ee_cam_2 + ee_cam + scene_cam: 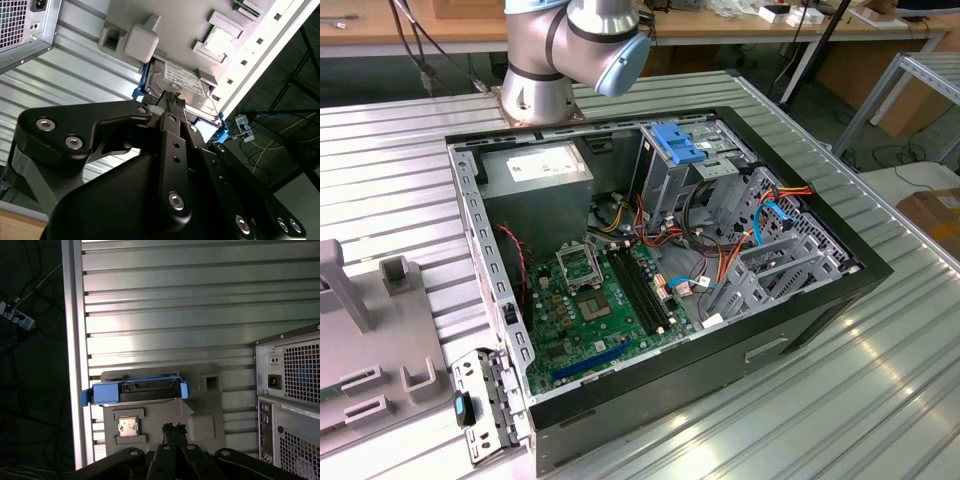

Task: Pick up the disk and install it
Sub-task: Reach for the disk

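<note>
The disk (186,79), dark grey with a white label and a blue bracket, stands on edge in a grey fixture plate (175,25) near the table's edge. The first wrist view shows the disk (136,390) from its connector side, blue bracket around it. My gripper (172,96) hovers over the disk's near edge, apart from it, black fingers (169,150) drawn together with nothing between them. In the first wrist view the gripper (174,428) sits just short of the disk, over the fixture.
An open computer case (790,330) lies on the ribbed metal table, with a drive cage topped by a blue latch (682,143) and a power-supply box (545,170). The case's rear (290,400) stands beside the fixture (370,330). The table edge (75,340) runs close to the disk.
</note>
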